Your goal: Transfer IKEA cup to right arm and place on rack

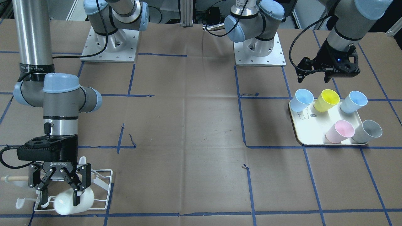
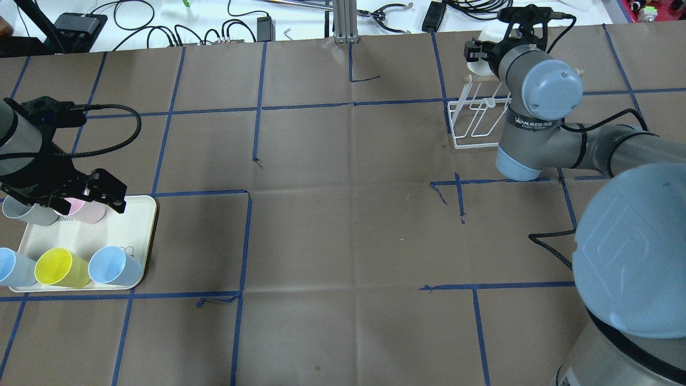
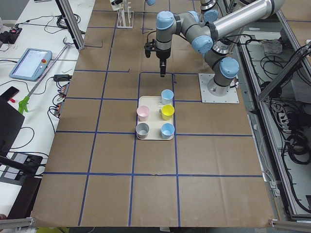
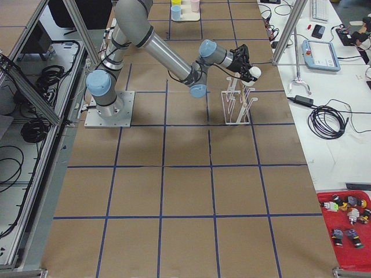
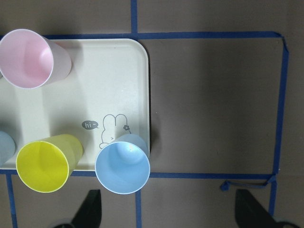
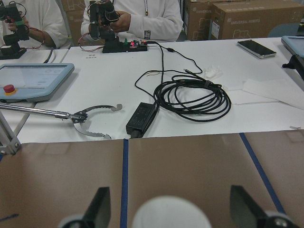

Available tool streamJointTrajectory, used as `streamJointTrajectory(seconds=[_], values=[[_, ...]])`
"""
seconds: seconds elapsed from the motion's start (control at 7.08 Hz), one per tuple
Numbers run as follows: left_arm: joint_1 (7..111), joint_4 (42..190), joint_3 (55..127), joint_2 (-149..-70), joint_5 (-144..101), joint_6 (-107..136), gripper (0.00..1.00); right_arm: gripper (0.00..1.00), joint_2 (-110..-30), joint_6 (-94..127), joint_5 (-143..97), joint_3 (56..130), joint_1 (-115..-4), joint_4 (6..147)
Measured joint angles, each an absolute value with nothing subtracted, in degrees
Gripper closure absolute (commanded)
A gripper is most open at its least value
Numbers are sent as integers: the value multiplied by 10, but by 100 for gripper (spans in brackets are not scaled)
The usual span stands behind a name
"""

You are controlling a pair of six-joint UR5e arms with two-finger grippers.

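Observation:
The white IKEA cup (image 1: pixel 67 202) lies tilted on the front pegs of the white wire rack (image 1: pixel 102 185), with its wooden dowel (image 1: pixel 12 178) sticking out. My right gripper (image 1: pixel 60 201) is tilted over the rack, fingers spread wide on either side of the cup. In the right wrist view the cup (image 6: pixel 171 213) sits between the parted fingers (image 6: pixel 99 209) with gaps on both sides. My left gripper (image 1: pixel 314 78) hovers open and empty above the cream tray (image 1: pixel 309 128); in its wrist view the fingertips (image 5: pixel 90 209) are far apart.
The bunny tray holds two pale blue cups (image 1: pixel 303 99) (image 1: pixel 353 102), a yellow cup (image 1: pixel 326 99), a pink cup (image 1: pixel 339 131) and a grey cup (image 1: pixel 366 131). The rack (image 2: pixel 477 123) stands near the table's far edge, beside a white bench with cables (image 6: pixel 190 97).

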State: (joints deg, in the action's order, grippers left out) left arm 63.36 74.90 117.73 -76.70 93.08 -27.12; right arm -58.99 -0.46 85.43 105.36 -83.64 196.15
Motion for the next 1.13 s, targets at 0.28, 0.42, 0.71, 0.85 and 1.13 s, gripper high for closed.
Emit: streamJointTrajectory(seconds=[0.28,0.42,0.71,0.85,1.13], values=[[622,702,1225,-764,930,-283,3,0,-591,-2,851,1052,-837,1962],[620,670,1252,-767,931,-284,3,0,-592,0,848,1050,-837,1962],[605,598,1306,-781,930,-305,3,0,-595,2,844,1046,-838,1958],[589,573,1326,-791,930,-316,4,0,-596,4,842,1039,-839,1941],[574,552,1342,-817,929,-324,4,0,-600,6,813,991,-845,1873]])
